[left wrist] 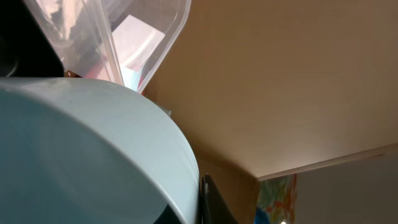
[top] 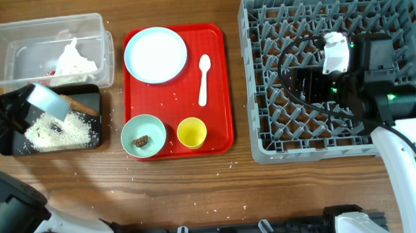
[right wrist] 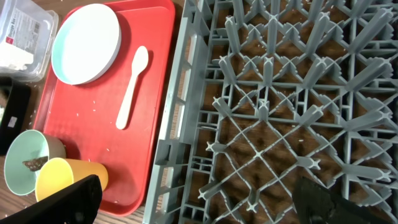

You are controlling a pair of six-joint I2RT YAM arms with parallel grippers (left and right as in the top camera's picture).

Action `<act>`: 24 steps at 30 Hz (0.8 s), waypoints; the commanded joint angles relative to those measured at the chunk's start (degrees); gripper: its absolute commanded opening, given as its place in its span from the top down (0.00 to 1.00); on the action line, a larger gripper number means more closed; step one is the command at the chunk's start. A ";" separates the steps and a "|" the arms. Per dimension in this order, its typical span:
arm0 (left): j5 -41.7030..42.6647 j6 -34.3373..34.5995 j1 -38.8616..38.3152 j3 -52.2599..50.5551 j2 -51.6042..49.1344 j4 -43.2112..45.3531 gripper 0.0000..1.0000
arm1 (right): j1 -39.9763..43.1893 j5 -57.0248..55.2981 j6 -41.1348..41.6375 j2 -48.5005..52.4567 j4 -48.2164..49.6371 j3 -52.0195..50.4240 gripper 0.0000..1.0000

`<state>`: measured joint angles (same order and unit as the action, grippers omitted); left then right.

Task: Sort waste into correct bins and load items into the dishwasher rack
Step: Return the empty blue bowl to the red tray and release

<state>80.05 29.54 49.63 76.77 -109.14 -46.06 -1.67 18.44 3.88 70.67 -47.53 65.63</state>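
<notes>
Pale blue bowl [left wrist: 81,155] blocking left wrist view, clear tub [left wrist: 124,37] cropped

Inspection finding: you have no legible text, brand, number or sign in any of the three views.

Right wrist view: the tub [right wrist: 46,18] shows a white label [right wrist: 13,46] with dark print and a small red mark at its lower left edge. The characters are too small and blurred to read.

Left wrist view: a multicoloured printed sheet [left wrist: 277,199] shows at the lower edge, beyond the surface. It is cropped and out of focus, and you cannot make out a letter or figure on it.

Overhead view: any marking is too small to tell at this size.
</notes>
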 commanded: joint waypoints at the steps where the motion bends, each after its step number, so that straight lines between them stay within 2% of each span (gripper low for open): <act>1: 0.57 -1.88 -3.74 -0.04 1.38 0.20 0.96 | -0.20 0.98 0.76 0.48 0.33 1.05 0.01; 3: -3.65 -3.69 -7.74 -0.04 3.85 -0.98 0.96 | -0.20 0.98 0.76 0.48 0.24 1.05 0.00; 7: -21.68 -3.85 -22.77 -0.04 10.95 -0.79 0.96 | -0.20 0.98 0.76 0.48 0.13 1.05 0.00; 11: -40.94 -3.82 -40.37 -0.04 15.50 3.91 0.96 | -0.20 0.98 0.76 0.48 -0.13 1.05 0.00; 13: -53.33 -3.87 -48.94 -0.04 15.45 5.33 0.96 | -0.20 0.98 0.76 0.48 -0.15 1.01 0.00; 15: -70.44 -3.89 -58.71 -0.07 13.81 5.64 0.96 | -0.20 0.98 0.76 0.48 -0.22 1.01 0.00; 17: -80.83 -5.05 -65.48 -0.07 11.37 5.66 0.96 | -0.20 0.98 0.72 0.48 -0.42 1.01 0.00; 20: -87.14 -8.37 -72.35 -0.07 6.47 5.84 0.96 | -0.20 0.98 0.63 0.48 -1.01 1.01 0.00; 24: -87.67 -8.35 -75.97 -0.07 -0.02 8.24 0.96 | -0.20 0.98 0.61 0.48 -1.25 1.01 0.00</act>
<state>-1.30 22.94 -24.91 76.77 -105.08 -39.57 -1.67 18.44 3.88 70.67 -48.73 65.63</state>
